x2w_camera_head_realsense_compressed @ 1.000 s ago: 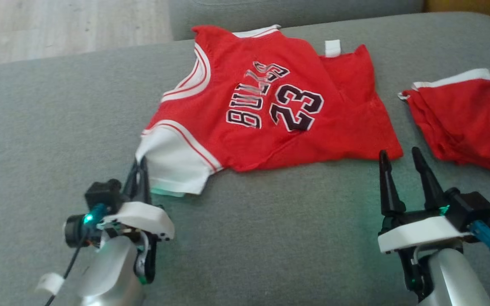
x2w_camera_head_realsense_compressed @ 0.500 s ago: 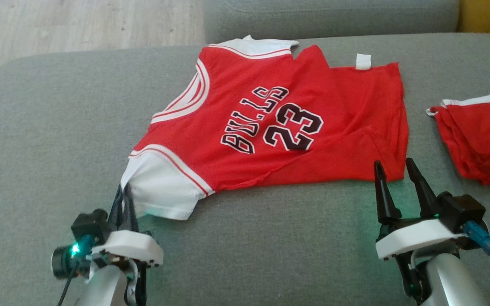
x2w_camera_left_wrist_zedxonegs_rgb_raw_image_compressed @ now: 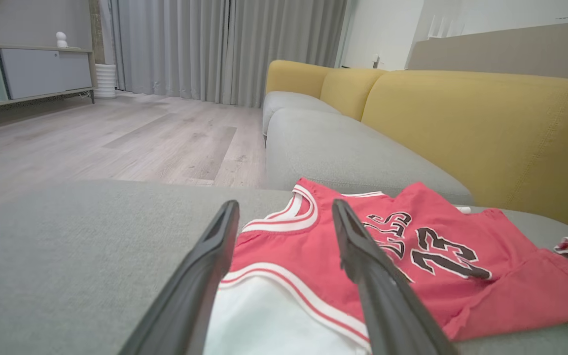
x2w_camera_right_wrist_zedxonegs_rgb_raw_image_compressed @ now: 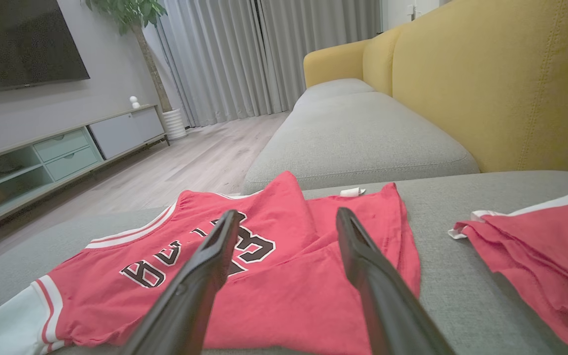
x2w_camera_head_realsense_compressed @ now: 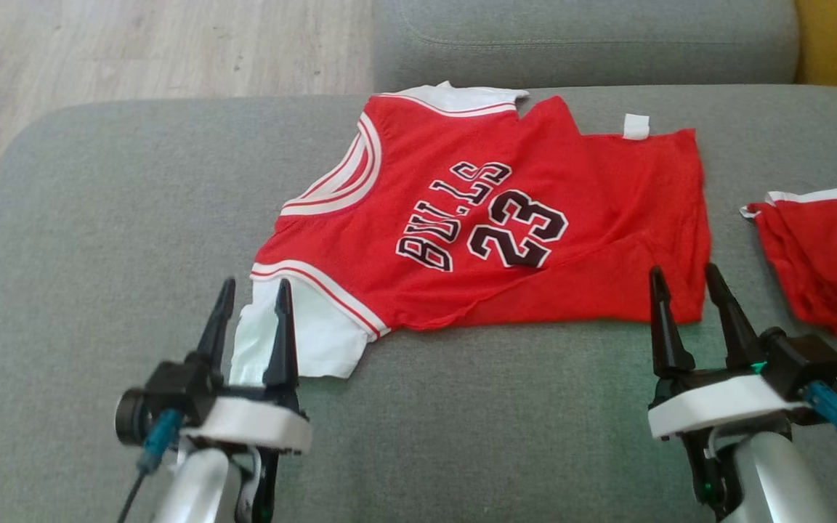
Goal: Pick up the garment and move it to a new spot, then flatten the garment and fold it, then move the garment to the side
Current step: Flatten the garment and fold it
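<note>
The grey sofa cushion takes up most of the head view, with wood floor in the upper left corner. The red jersey lies across the centre of the frame, number side up and mostly spread. A diagonal ridge runs through its lower right part, and its white sleeve lies nearly flat at the lower left. A second red garment sits apart at the right edge.

The left gripper, at lower left, has its jaws wide apart. Its fingers straddle the edge of the white sleeve without pinching it. The right gripper, at lower right, is also spread wide and holds nothing, its tips just over the jersey's near hem. A small white tag shows at the far hem.

This looks like the flattening step, with the jersey already laid in its spot. Next, each gripper probably needs a firm pinch on a near corner, then an outward pull to clear the ridge before folding.
</note>
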`<state>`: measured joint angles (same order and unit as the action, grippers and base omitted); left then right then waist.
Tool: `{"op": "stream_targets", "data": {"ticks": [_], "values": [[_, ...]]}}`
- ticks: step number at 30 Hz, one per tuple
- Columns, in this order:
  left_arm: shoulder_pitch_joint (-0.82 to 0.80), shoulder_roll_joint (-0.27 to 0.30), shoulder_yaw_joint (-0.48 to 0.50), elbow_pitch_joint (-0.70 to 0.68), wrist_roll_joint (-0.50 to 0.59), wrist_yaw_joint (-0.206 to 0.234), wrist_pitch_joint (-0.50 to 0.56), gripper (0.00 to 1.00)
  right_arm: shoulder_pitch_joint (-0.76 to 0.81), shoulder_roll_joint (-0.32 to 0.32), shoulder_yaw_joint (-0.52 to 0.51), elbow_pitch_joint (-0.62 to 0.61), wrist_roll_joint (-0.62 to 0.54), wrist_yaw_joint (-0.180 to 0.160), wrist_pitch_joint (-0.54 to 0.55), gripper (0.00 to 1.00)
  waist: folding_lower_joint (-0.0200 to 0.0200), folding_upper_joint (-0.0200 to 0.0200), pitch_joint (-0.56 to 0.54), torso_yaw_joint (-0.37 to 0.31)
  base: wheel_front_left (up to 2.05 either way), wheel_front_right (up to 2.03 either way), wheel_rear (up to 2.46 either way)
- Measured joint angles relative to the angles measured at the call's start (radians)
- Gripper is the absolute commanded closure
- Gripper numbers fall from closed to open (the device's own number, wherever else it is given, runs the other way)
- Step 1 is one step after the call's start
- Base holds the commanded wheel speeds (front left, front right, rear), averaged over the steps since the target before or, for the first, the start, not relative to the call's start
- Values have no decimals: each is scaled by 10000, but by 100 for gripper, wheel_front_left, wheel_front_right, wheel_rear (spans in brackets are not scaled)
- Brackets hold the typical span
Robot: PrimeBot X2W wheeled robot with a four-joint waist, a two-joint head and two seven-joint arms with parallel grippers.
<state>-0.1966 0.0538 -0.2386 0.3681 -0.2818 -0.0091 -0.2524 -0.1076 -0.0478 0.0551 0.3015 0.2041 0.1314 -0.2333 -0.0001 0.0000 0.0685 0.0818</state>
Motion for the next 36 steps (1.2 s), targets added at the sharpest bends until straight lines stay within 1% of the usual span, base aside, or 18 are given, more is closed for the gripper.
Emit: {"op": "stream_targets", "data": {"ticks": [5,7,8,14,17,22,28,33,34,35,36], "values": [[272,-27,-54,-203,59,-13,0,0,-27,2,-299,29,-65,0,-36,0,0,0,120,214,0,0,0],[266,-36,-73,-213,59,-21,0,0,-168,2,-583,203,-167,0,213,0,1,0,217,299,0,0,0],[266,-40,-94,-211,58,-86,0,0,-311,2,-732,370,-222,0,408,0,0,0,268,334,0,0,0],[159,-56,-334,-184,-86,-100,0,0,-1844,-2,-1906,1877,-374,0,1745,0,1,0,569,560,0,0,0],[107,-58,-554,-142,-205,-98,0,0,-2504,-6,-2205,2658,-493,0,2199,0,1,0,705,664,0,0,0],[-113,-61,-855,-77,-284,-84,0,0,-3202,-35,-2374,3762,-324,0,2615,0,2,0,860,840,0,0,0],[-204,-69,-988,6,-387,-82,0,0,-3601,-228,-2347,4573,-270,0,2679,0,2,0,935,947,0,0,0],[-224,-69,-1104,29,-456,-82,0,0,-3850,-355,-2034,5216,107,0,2725,0,1,0,1011,989,0,0,0],[-225,-69,-1118,29,-456,-82,0,0,-3894,-360,-1904,5304,245,0,2750,2,1,0,1030,991,0,0,0],[-231,-69,-1131,29,-456,-82,0,0,-3946,-376,-1768,5379,364,0,2763,58,2,0,1047,993,0,0,0],[-238,-69,-1135,29,-456,-81,0,0,-3971,-408,-1599,5382,449,0,2719,100,2,0,1060,994,0,0,0]]}}
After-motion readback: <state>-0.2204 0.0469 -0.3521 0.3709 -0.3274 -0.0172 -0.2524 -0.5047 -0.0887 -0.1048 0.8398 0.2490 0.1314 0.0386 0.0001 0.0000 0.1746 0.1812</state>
